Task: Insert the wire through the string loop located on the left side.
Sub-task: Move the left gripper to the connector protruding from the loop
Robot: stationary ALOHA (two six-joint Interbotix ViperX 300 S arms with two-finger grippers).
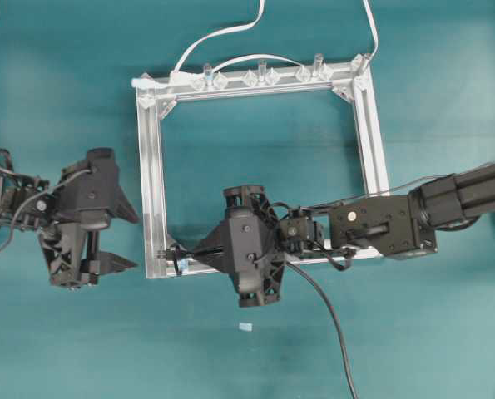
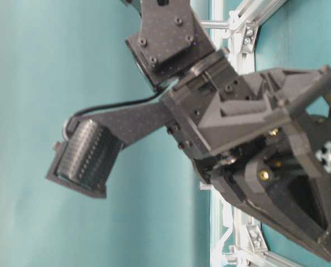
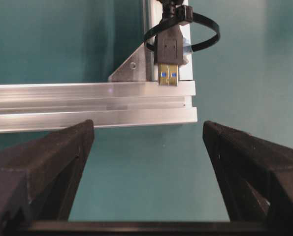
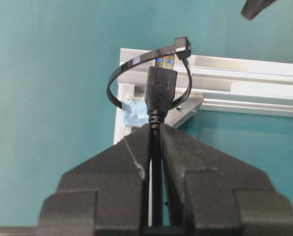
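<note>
USB plug poking through the loop at the frame corner

Right gripper (image 4: pixel 156 142) is pinched shut on the wire (image 4: pixel 157 172), its plug (image 3: pixel 169 51) sitting inside the string loop (image 4: pixel 117 73) on the aluminium frame (image 3: pixel 87 101); left gripper (image 3: pixel 146 147) hangs just outside, jaws wide apart, holding nothing

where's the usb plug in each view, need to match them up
Overhead exterior: the USB plug is barely visible at the frame's lower left corner, at the right jaws' tip.
Table-level exterior: not visible; the arm blocks that corner.
Left wrist: top centre, metal tip pointing down, through the string loop.
Right wrist: centre, just above the shut jaws, inside the loop.
Shared landmark: the aluminium frame corner beside the plug.
</note>
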